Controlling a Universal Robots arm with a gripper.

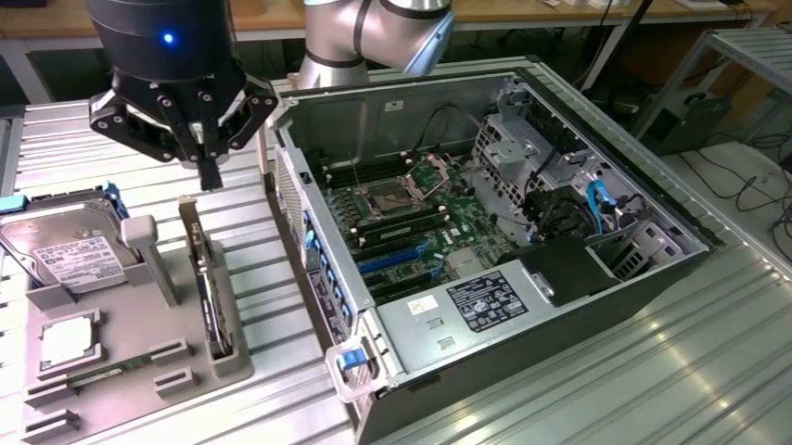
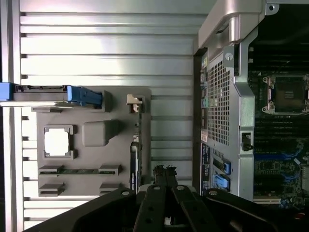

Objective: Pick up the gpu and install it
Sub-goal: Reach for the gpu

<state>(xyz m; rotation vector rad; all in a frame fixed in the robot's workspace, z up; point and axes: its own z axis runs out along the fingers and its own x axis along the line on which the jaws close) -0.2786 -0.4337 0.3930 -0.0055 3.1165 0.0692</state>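
Note:
The gpu [image 1: 206,278] stands on edge in a slot of the grey holder [image 1: 136,371], a thin dark card with its pale bracket end farthest from the camera. Seen edge-on from the wrist, the gpu [image 2: 135,150] is a narrow dark strip with the bracket at one end. My gripper [image 1: 210,179] hangs a little above the card's bracket end, apart from it. Its fingertips are pressed together and nothing is between them. From the wrist camera the gripper [image 2: 164,170] lines up close beside the card's edge.
An open computer case [image 1: 371,306] lies at the exterior view's right of the holder, its motherboard [image 1: 415,232] exposed. The holder also carries a silver hard drive [image 1: 69,246], a square processor chip [image 1: 69,338] and a memory stick [image 1: 93,375]. Ribbed metal table all around.

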